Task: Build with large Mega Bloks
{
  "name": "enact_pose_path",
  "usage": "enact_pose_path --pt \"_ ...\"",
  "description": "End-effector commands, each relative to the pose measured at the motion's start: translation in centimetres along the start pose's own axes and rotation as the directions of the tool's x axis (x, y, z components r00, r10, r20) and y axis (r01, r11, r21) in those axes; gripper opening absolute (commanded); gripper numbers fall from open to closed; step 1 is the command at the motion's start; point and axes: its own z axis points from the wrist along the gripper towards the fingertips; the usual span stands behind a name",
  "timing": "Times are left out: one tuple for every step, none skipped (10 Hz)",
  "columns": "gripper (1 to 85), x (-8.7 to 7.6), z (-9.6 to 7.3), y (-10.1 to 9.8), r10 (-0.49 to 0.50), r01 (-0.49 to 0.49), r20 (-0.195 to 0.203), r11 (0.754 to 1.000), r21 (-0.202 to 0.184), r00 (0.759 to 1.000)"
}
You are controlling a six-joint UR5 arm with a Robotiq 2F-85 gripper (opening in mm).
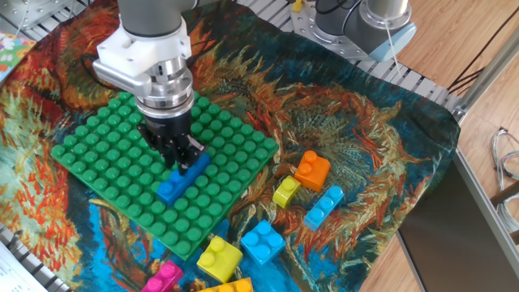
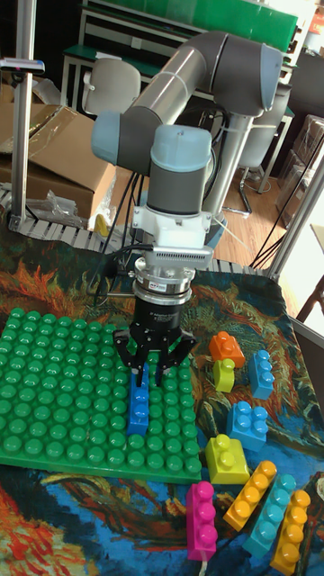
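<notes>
On the green baseplate, long blue brick, tool above it, fingers spread, seemingly not gripping

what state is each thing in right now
hand: open, fingers spread above the long blue brick
long blue brick: seated on the baseplate, not gripped
baseplate: flat on the cloth, one brick on it
orange brick: loose on the cloth, touching the small yellow brick
small yellow brick: loose on the cloth
light blue brick: loose on the cloth
pink brick: loose, lying off the baseplate
</notes>
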Motion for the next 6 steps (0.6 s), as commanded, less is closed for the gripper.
enact_pose_path --pt "51.3 -0.5 -0.6 0.0 -0.004 0.004 0.003 1.0 0.003 1.0" --pt "50.3 -0.3 -0.6 -0.3 0.004 -0.004 -0.003 1.0 0.013 1.0" --pt "50.7 -0.4 -0.6 -0.1 0.0 0.0 -0.001 1.0 0.006 1.0" --pt "50.7 -0.2 -0.6 1.2 0.011 -0.011 -0.002 1.0 -0.005 1.0" --pt "51.0 0.2 -0.5 3.2 0.04 -0.04 -0.004 0.999 -0.013 0.999" --pt "50.7 0.4 -0.2 5.0 0.067 -0.067 0.007 0.998 -0.015 0.998"
